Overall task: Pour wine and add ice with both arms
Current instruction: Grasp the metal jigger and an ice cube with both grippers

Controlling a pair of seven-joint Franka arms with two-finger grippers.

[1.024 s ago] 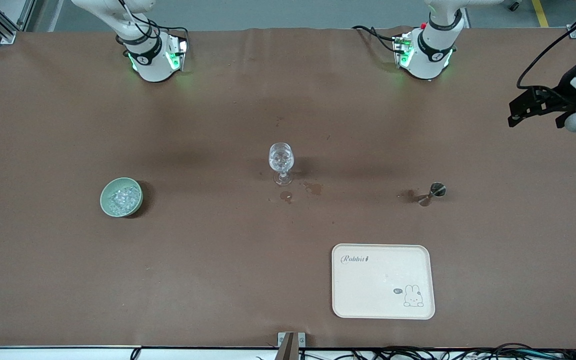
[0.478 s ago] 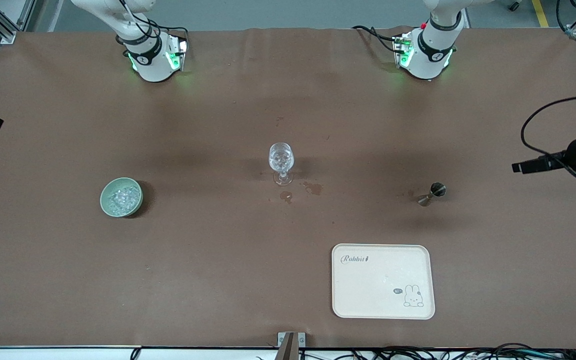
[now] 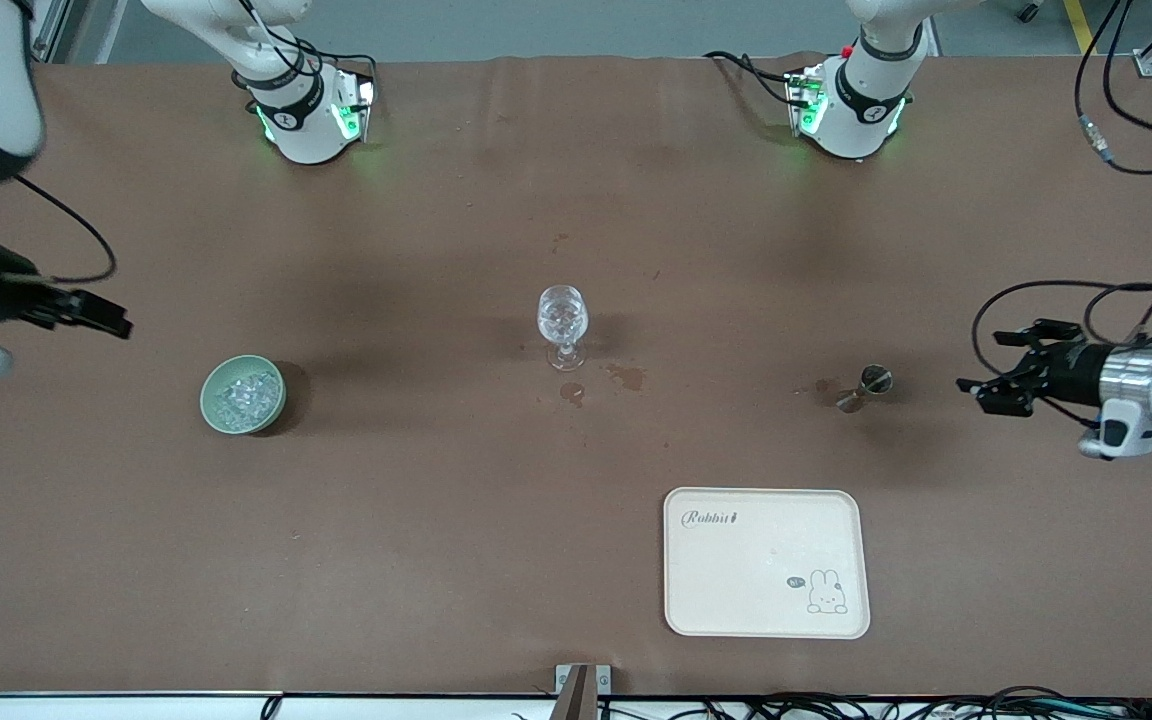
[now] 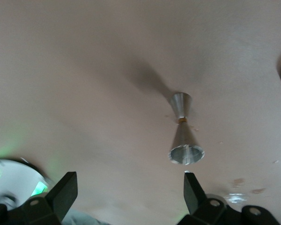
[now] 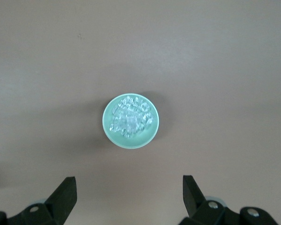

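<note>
Clear ice [image 3: 244, 396] fills a pale green bowl [image 3: 208, 402] toward the right arm's end of the table. A clear stemmed glass [image 3: 562, 320] stands at the middle. A metal jigger [image 3: 864, 387] stands upright toward the left arm's end. My left gripper [image 3: 981, 392] is open and empty, well above the table beside the jigger on the table-end side. In the left wrist view the gripper [image 4: 129, 183] faces the jigger [image 4: 182, 131]. My right gripper [image 3: 116, 322] is open and empty, up near the bowl. The right wrist view shows the gripper [image 5: 129, 185], the bowl [image 5: 152, 136] and the ice [image 5: 130, 117].
A cream tray [image 3: 766, 600] with a rabbit print lies nearer the front camera than the jigger. Brown wet stains [image 3: 626, 377] mark the cover by the glass's foot. The arm bases [image 3: 306, 120] stand along the table's edge.
Both arms have swung in from the table's ends. The left gripper has come down toward the jigger. The right gripper has moved in toward the bowl.
</note>
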